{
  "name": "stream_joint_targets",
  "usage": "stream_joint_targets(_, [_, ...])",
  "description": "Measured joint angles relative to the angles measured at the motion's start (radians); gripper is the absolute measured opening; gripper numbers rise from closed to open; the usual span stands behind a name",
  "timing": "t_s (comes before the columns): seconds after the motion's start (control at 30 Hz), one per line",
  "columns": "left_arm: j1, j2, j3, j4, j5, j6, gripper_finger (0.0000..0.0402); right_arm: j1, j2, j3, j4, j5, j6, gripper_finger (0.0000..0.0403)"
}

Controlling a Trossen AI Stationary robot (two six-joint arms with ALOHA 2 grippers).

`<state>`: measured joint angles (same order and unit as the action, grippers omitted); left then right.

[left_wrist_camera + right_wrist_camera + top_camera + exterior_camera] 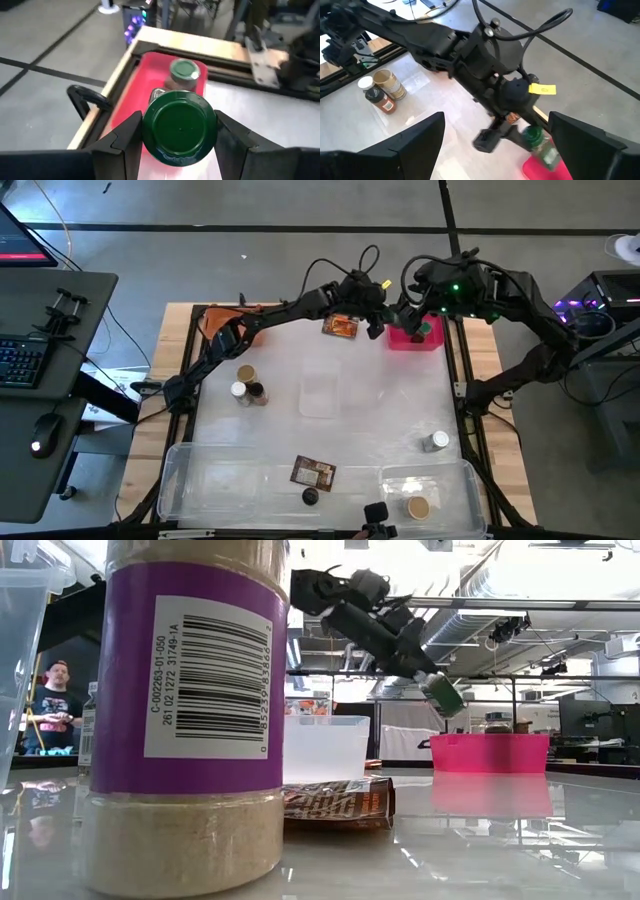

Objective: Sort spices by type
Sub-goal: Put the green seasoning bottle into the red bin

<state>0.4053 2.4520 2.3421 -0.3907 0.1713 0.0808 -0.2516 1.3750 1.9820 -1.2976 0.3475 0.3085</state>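
Filling the low view's near left: a tan-powder jar (185, 705) with a purple barcode label, with a flat brown packet (338, 804) lying just behind it. Seen from above only: a tan-lidded jar (418, 507) inside a clear tray (470, 480) at the near edge, far from both grippers.

Clamped between the left gripper's (179, 132) fingers (122, 137): a green-lidded jar (180, 126), held tilted above the pink bin (490, 752). Just below and beyond it in the left wrist view, hidden from the low view by the bin wall: a second green-lidded jar (184, 71) standing in the bin.

Hovering close above the left gripper: the right gripper (492, 132), jaws spread wide and empty; its wrist view looks down on the held jar (541, 145) and the left arm.

Well back from the left gripper toward its base: three jars (247, 386) clustered together. Just beside that gripper: an orange packet (340, 327). Far off near the front: a dark packet (312, 472), a black-lidded jar (310, 497), a white-lidded jar (437, 442).

Beyond the table, low view only: a person (52, 705).
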Motion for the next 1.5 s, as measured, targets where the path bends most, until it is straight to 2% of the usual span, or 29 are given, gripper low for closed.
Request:
stream_joint_targets(0.13, [0.007, -0.061, 0.0, -0.055, 0.035, 0.059, 0.0163, -0.001, 0.0, 0.0, 0.004, 0.023, -0.029, 0.0351])
stream_joint_targets(0.3, [0.028, -0.138, 0.002, -0.098, 0.026, 0.141, 0.0163, -0.003, 0.0, 0.0, 0.008, 0.029, -0.084, 0.0351])
stream_joint_targets(0.47, [0.043, -0.164, 0.002, -0.131, 0.039, 0.133, 0.0163, -0.003, 0.002, 0.0, -0.033, 0.07, -0.033, 0.0351])
stream_joint_targets(0.63, [0.044, -0.186, 0.001, -0.171, 0.199, 0.198, 0.0163, -0.001, 0.026, 0.0, -0.097, 0.06, -0.028, 0.0351])
stream_joint_targets(0.7, [0.043, -0.204, 0.002, -0.217, 0.22, 0.252, 0.0163, -0.001, 0.039, 0.0, -0.118, 0.039, -0.051, 0.0351])
stream_joint_targets(0.9, [0.032, -0.228, 0.001, -0.357, 0.202, 0.358, 0.0163, -0.001, 0.083, -0.001, -0.152, -0.011, -0.129, 0.0351])
stream_joint_targets(1.07, [0.022, -0.245, 0.001, -0.374, 0.165, 0.377, 0.0163, -0.001, 0.091, -0.001, -0.192, -0.007, -0.16, 0.0351])
stream_joint_targets(1.23, [0.0, -0.243, 0.001, -0.367, 0.083, 0.398, 0.0163, 0.006, 0.051, -0.002, -0.184, 0.024, -0.141, 0.0351])
stream_joint_targets(1.33, [-0.023, -0.243, 0.001, -0.36, 0.025, 0.427, 0.0163, 0.006, -0.017, -0.082, -0.081, 0.037, -0.069, 0.0351])
stream_joint_targets(1.43, [-0.052, -0.242, 0.001, -0.343, -0.039, 0.478, 0.0163, 0.006, -0.116, -0.275, 0.084, 0.036, 0.064, 0.0351])
stream_joint_targets(1.5, [-0.066, -0.242, 0.001, -0.326, -0.066, 0.508, 0.0163, 0.003, -0.174, -0.417, 0.187, 0.026, 0.213, 0.0351])
